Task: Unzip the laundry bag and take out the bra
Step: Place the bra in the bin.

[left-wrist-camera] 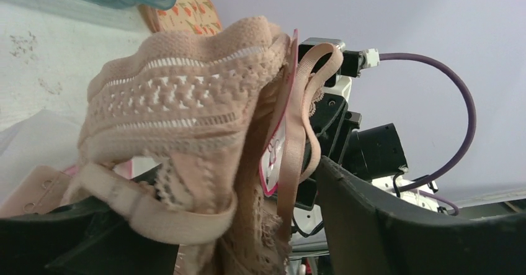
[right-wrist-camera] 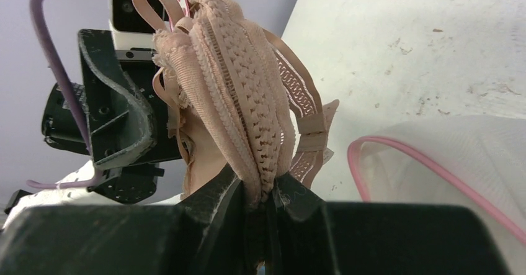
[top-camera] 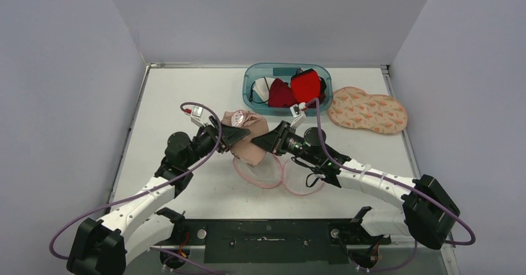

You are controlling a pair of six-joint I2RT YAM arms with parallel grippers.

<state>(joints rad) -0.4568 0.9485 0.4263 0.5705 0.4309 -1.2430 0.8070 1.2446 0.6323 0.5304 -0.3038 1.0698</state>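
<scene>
I am pinching the right gripper [right-wrist-camera: 263, 191] hard on the bra [right-wrist-camera: 236, 89], its jaws pressed together on a gathered fold of beige lace, with the cups and straps standing up from the grip. Facing it, the left gripper [left-wrist-camera: 229, 194] is spread wide. The bra is draping across the gap and over one finger [left-wrist-camera: 93, 238], and I cannot tell whether that finger is bearing any of the weight.

The two grippers are meeting tip to tip above the middle of the table [top-camera: 186, 95], with the bra bunched between them. Just below and toward me, the laundry bag [top-camera: 273, 175] is lying limp, white mesh with its pink edging splayed in loops. I judge the zip to be open and the bra out of the bag, so the removal step is all but done.

One strap [left-wrist-camera: 298, 132] is running up close beside the right arm's wrist housing, and I cannot tell whether it is hooked there. The next move calls for carrying the bra sideways, well clear of the mesh, and laying it on bare table. The left jaws should be kept wide so that no lace catches.

Farther back, a blue bin [top-camera: 254, 76] is holding red garments [top-camera: 307, 85], and a patterned pad [top-camera: 368, 109] is lying beside it.
</scene>
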